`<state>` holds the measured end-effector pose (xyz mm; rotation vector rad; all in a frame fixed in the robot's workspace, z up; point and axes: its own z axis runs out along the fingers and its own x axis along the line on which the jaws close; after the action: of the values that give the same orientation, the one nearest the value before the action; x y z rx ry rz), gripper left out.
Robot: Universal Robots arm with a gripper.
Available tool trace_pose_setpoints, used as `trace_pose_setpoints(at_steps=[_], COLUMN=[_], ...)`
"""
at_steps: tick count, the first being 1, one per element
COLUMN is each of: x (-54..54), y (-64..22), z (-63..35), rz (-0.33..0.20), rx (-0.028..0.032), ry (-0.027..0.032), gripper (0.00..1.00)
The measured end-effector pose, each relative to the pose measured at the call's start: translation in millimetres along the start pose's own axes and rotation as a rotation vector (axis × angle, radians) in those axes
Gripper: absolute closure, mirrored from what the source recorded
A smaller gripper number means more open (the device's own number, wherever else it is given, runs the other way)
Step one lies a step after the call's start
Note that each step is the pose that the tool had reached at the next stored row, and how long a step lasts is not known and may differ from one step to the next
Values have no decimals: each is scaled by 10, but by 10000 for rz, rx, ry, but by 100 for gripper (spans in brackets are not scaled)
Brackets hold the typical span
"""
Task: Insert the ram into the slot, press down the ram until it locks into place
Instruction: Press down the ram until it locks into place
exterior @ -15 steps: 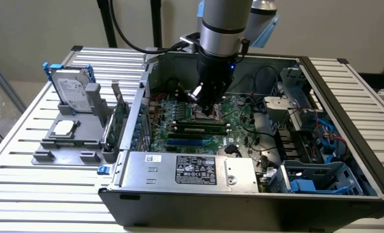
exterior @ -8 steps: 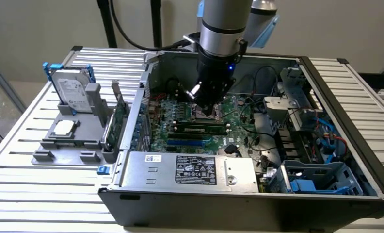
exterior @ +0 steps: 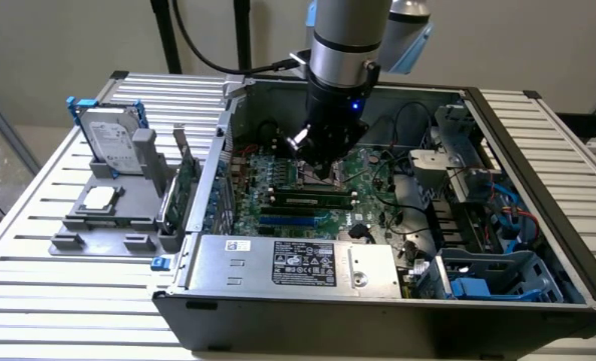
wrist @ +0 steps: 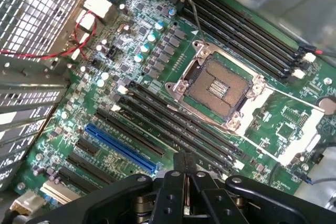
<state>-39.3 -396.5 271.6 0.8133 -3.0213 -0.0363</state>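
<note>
Green ram (exterior: 311, 201) sits flat in a black slot (exterior: 308, 196) on the board, hand (exterior: 325, 171) just above it.
Wrist view: hand (wrist: 185, 174) fingers (wrist: 180, 167) pressed together, pinching nothing, hovering over the black slots (wrist: 173, 121) next to the CPU socket (wrist: 218, 88). Blue slot (wrist: 119, 148) nearby. PC case (exterior: 539, 188) sits open on the slatted desk (exterior: 37, 226).

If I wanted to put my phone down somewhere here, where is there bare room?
The slatted table is bare in front of the grey tray and beside the computer case. Inside the case it is crowded: motherboard, cables, and the end effector.
</note>
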Motion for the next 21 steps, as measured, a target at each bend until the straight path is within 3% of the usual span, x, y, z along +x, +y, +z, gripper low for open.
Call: trace_pose_setpoints(at_steps=[21], x=[0], y=[0], z=[0], rz=[3284], rx=[22], ry=[-62], gripper=[89])
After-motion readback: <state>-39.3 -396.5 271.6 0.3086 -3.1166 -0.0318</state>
